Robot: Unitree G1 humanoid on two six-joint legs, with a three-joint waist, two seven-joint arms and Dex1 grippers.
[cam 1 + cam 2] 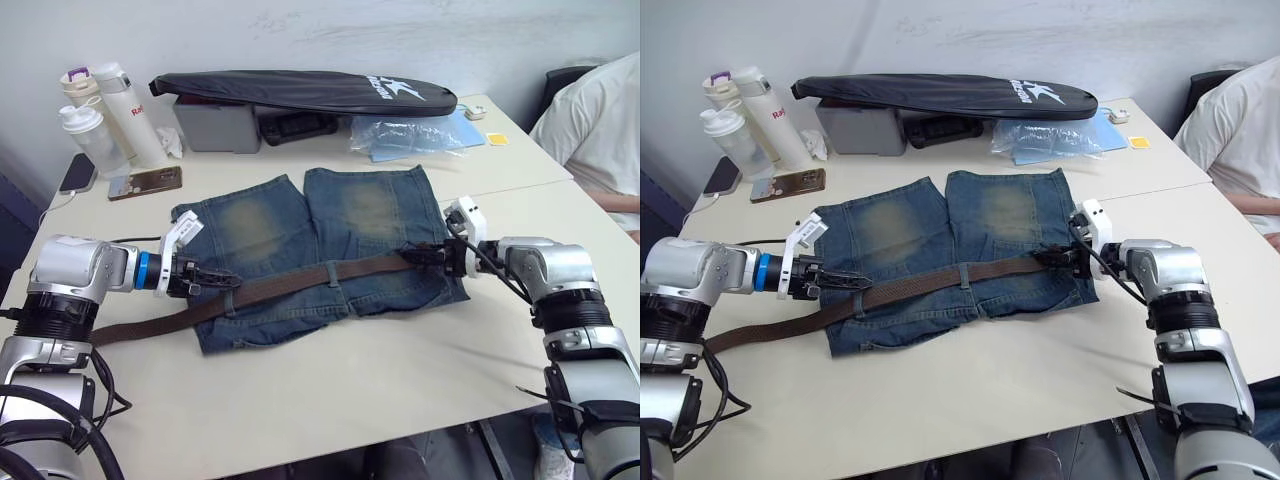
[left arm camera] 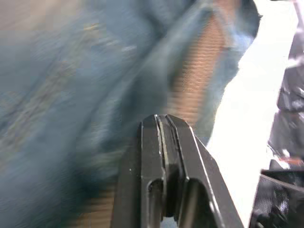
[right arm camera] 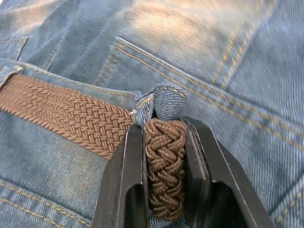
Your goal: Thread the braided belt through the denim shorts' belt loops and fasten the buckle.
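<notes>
While the denim shorts (image 1: pixel 320 250) lie flat on the table (image 1: pixel 400 380), the braided belt (image 1: pixel 300 283) runs along their waistband between both grippers. In the left wrist view, the left gripper (image 2: pixel 163 124) is pressed closed over blurred denim. In the right wrist view, the right gripper (image 3: pixel 164 135) clamps the belt at a belt loop (image 3: pixel 160 102).

Well beyond the fingers, at the desk's (image 1: pixel 330 390) far edge: a long black zipped bag (image 1: pixel 300 90), grey box (image 1: pixel 215 127), bottles (image 1: pixel 105 115), two phones (image 1: pixel 145 183), and blue plastic bag (image 1: pixel 410 135).
</notes>
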